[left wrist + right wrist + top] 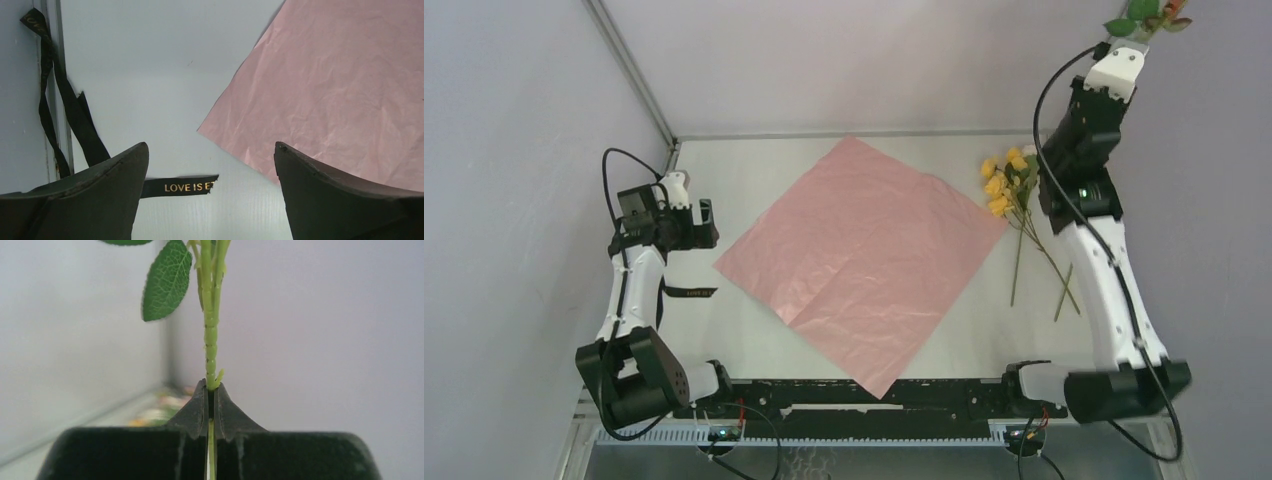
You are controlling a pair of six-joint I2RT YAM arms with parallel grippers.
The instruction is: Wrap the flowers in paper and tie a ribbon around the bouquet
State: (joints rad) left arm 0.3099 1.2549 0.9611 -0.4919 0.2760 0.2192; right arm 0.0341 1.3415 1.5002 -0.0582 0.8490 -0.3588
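The paper [864,255] lies flat, pink side up, as a diamond in the middle of the table. Yellow flowers [1007,185] with long stalks lie on the table to its right. My right gripper [1124,42] is raised high at the back right, shut on the green stalk [211,330] of one stem; its leaves and reddish bloom [1146,17] stick out past the fingers. My left gripper [707,222] hovers open left of the paper [340,90]. The dark ribbon [180,186] with gold print lies under the left gripper [211,150], untouched. No bouquet is in view.
The ribbon's other loops [75,115] trail along the metal rail at the table's left edge. Grey walls close in the left, back and right. A black rail [864,395] runs along the near edge between the arm bases.
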